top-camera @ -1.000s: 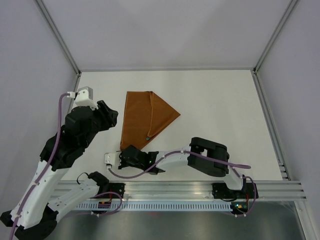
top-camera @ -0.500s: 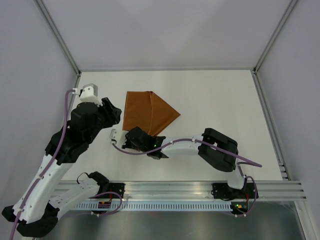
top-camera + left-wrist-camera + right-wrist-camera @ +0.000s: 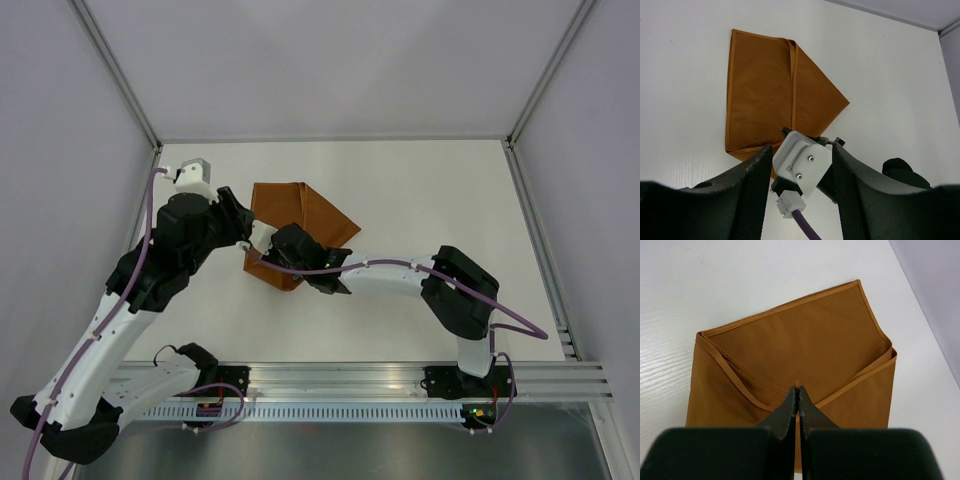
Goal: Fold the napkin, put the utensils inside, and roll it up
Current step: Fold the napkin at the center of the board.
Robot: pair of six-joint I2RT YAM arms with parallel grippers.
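Observation:
The rust-orange napkin [image 3: 312, 212] lies folded on the white table, with overlapping hemmed flaps [image 3: 805, 340] and its near tip lifted and turned back. My right gripper [image 3: 286, 262] hangs over that near part, shut, with a small bit of the napkin's edge pinched at its tips [image 3: 798, 388]. My left gripper [image 3: 238, 224] is open just left of the napkin [image 3: 765, 95]. Its fingers [image 3: 752, 180] end just short of the right wrist's white camera housing [image 3: 802, 162] without gripping it. The utensils are out of view.
Metal frame rails [image 3: 130, 85] and grey walls close in the table on the left, right and back. The right arm [image 3: 455, 290] stretches across the near middle of the table. A purple cable [image 3: 805, 225] trails from the camera housing.
The right gripper has travelled from the near edge toward the back, dragging the napkin's near tip up over the cloth. The left arm has swung forward and right toward the napkin.

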